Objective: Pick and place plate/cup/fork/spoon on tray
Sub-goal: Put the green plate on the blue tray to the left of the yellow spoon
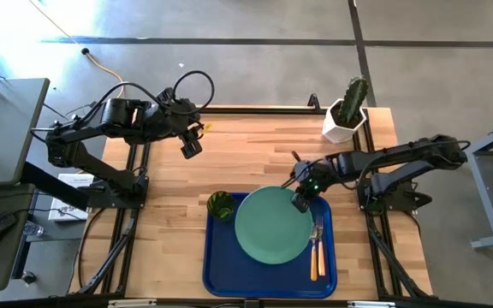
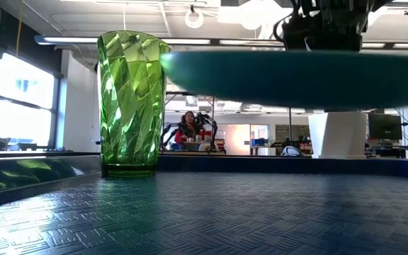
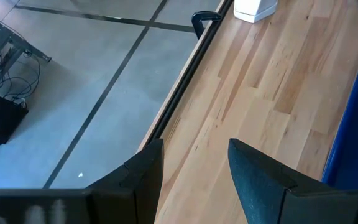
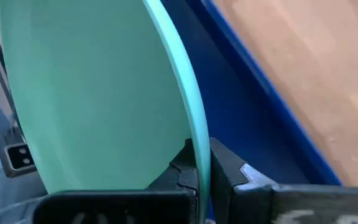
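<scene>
The mint-green plate [image 1: 272, 226] hangs over the dark-blue tray [image 1: 221, 274]; in the low view the plate [image 2: 289, 74] shows clear above the tray floor [image 2: 204, 212]. My right gripper [image 1: 301, 201] is shut on the plate's far right rim. The green cup [image 1: 221, 205] stands upright on its base in the tray's far left corner. The fork [image 1: 318, 244] and the spoon [image 1: 313, 255] lie side by side on the tray's right part. My left gripper [image 1: 190, 147] is open and empty above the table's far left. My right gripper pinches the plate's rim [image 4: 199, 163] between its two fingers, one on the upper face and one on the underside. The fingers come slanting down from the table's far right. The plate is lifted clear of the tray, about level.
A white pot with a cactus [image 1: 347, 111] stands at the table's far right corner. Bare wood lies left of the tray and along the far side. A person sits in the room far behind the table [image 2: 188, 126].
</scene>
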`<state>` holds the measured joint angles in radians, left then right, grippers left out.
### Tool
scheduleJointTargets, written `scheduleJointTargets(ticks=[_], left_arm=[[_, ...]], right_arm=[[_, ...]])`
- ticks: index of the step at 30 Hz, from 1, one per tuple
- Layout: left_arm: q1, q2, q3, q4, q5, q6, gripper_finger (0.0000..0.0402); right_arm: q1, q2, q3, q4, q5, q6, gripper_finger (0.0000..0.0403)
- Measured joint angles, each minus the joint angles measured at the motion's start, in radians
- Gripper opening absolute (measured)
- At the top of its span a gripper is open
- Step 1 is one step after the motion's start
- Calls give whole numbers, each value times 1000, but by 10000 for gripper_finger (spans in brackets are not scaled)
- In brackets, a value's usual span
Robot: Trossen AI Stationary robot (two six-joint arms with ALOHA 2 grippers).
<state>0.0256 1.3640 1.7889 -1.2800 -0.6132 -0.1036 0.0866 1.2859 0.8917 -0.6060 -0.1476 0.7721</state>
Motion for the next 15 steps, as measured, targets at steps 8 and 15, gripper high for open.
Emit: scheduleJointTargets(ticks=[8,15], left_arm=[[0,0,0,0,0,0,170],[0,0,0,0,0,0,170]], right_arm=[[60,108,0,77,-17,27,0],[96,183,0,131,-29,41,0]])
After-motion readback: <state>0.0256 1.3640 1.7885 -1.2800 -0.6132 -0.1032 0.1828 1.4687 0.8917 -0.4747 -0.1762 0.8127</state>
